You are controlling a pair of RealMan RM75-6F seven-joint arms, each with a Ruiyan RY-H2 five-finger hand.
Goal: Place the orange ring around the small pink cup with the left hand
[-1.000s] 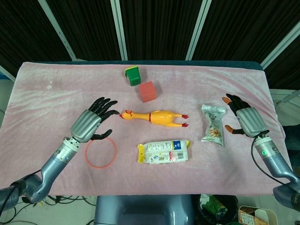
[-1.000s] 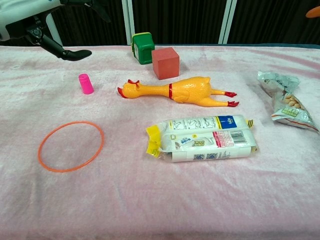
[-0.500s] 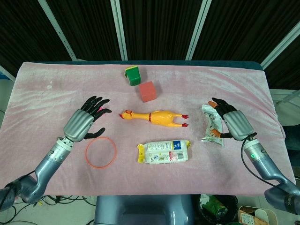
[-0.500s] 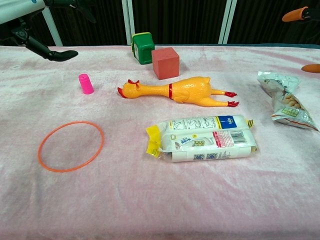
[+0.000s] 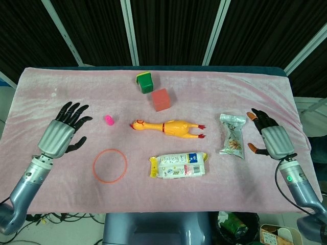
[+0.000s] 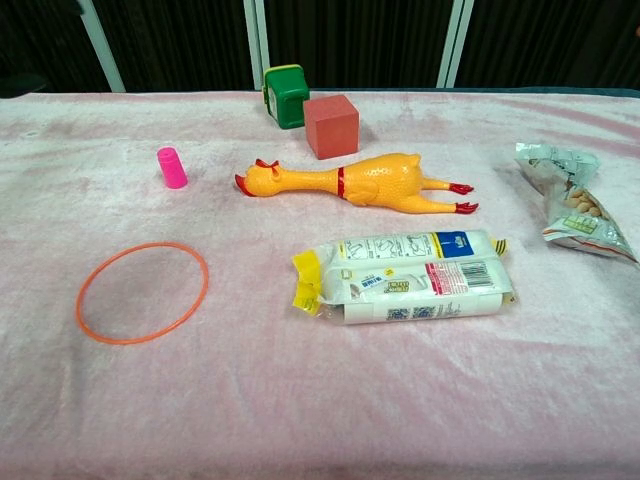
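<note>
The orange ring (image 5: 109, 166) (image 6: 142, 293) lies flat on the pink cloth, empty inside. The small pink cup (image 5: 109, 120) (image 6: 171, 167) stands upright a short way beyond it, outside the ring. My left hand (image 5: 61, 133) hovers at the left of the table with fingers spread, holding nothing, well left of both ring and cup. My right hand (image 5: 270, 138) is at the far right, fingers apart and empty, just right of a snack bag (image 5: 232, 136). A bit of my left hand shows at the left edge of the chest view.
A yellow rubber chicken (image 5: 168, 127) lies at mid-table, right of the cup. A packet of wipes (image 5: 179, 165) sits right of the ring. A red cube (image 5: 161, 99) and a green block (image 5: 145, 82) stand at the back.
My left hand has pulled away leftwards from over the cup, uncovering it. My right hand has drawn back right, off the snack bag. Ring and cup have not moved.
</note>
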